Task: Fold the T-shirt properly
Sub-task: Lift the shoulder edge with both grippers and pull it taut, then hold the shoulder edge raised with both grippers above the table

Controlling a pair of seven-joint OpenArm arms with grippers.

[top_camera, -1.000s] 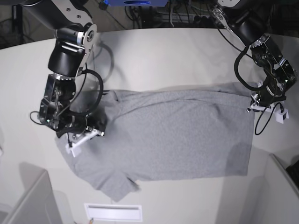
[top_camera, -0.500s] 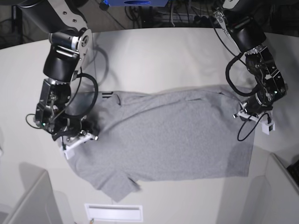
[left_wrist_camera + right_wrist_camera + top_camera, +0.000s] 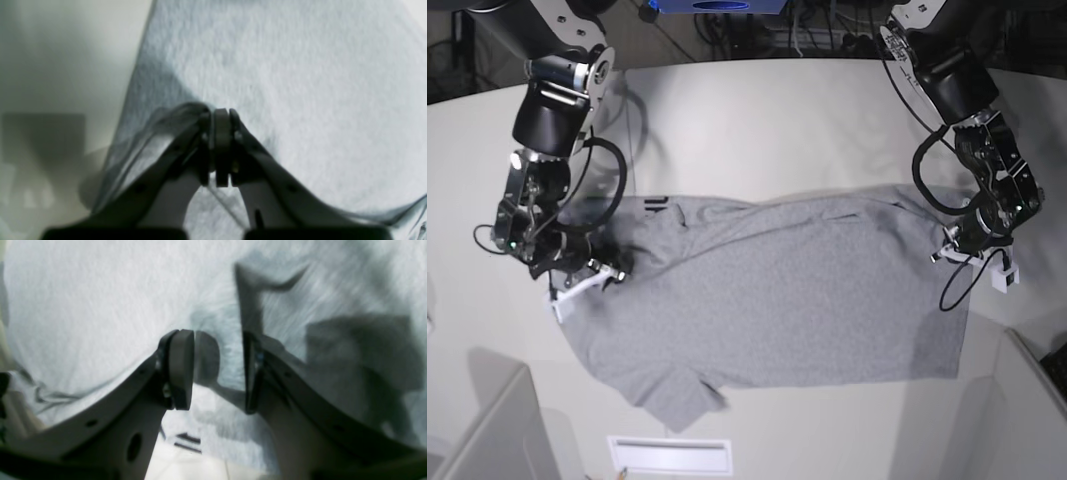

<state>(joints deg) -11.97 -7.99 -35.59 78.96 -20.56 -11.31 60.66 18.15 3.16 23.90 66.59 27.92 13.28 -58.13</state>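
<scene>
T-shirt: heather-grey, spread mostly flat on the table, plain side up; a strip of black marking peeks out at its upper edge near the right arm; one sleeve points toward the near table edge.
Table: pale off-white, matte, bare beyond the cloth; curved far edge.
Room: dark clutter of cables behind the table; grey panels at both near corners; a white slotted plate at the near edge.
Left gripper: clenched tight on a pinch of T-shirt at its edge, cloth bunched beside the pads; seen from the base at the shirt's far corner.
Right gripper: jaws released, a clear gap between pads, hovering over grey cloth at the opposite end of the shirt; contact with fabric cannot be told.
</scene>
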